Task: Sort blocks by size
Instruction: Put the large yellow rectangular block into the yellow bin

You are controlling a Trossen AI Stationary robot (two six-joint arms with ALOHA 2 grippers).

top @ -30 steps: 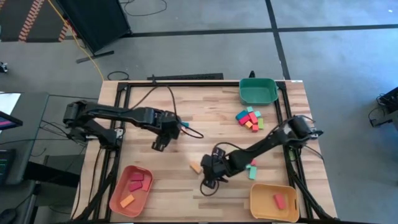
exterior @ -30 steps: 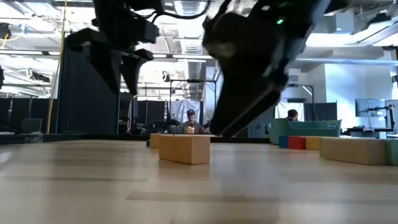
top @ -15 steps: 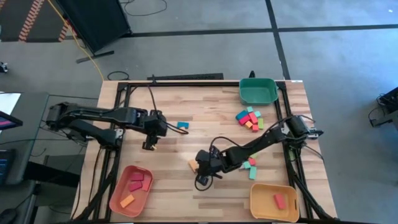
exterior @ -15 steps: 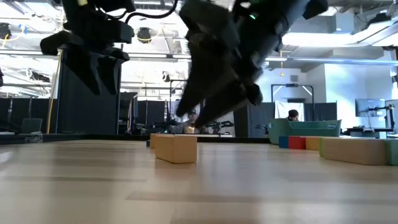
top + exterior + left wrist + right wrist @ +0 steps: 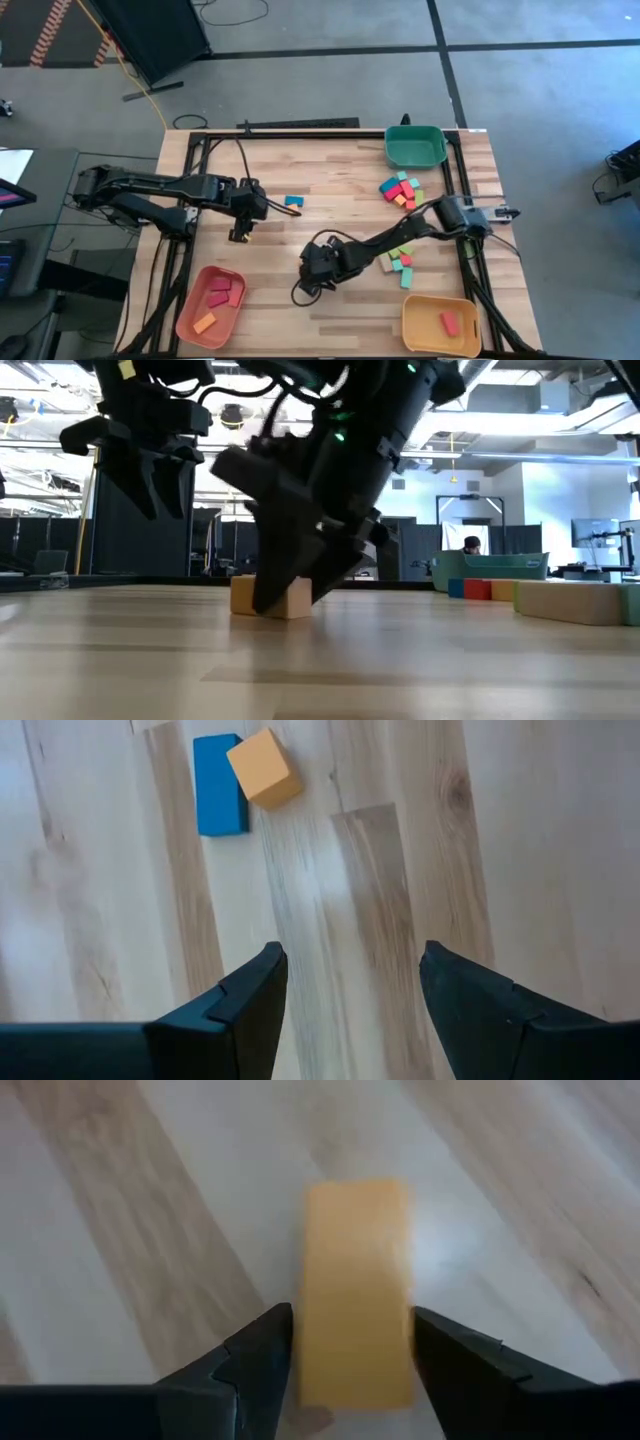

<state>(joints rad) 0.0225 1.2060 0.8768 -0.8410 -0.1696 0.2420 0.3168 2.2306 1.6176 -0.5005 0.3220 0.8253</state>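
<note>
Progress: early — few blocks sorted, most still loose.
Sorted: four blocks in the salmon tray (image 5: 188, 318), one red in the yellow tray (image 5: 420, 338); green tray (image 5: 392, 152) looks empty.
Right gripper (image 5: 350, 1348): fingers apart, straddling an orange bar (image 5: 357, 1290) mid-table — not yet clamped.
Left gripper (image 5: 350, 985): apart, empty, hovering near a blue block (image 5: 219, 784).
Remaining: cluster of blocks (image 5: 402, 191) below the green tray.

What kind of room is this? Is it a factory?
Probably a robot lab or workshop, not a factory. A wooden table stands in a metal frame on a grey concrete floor, and the low view shows black partitions, ceiling lights and a person seated at a desk behind.
</note>
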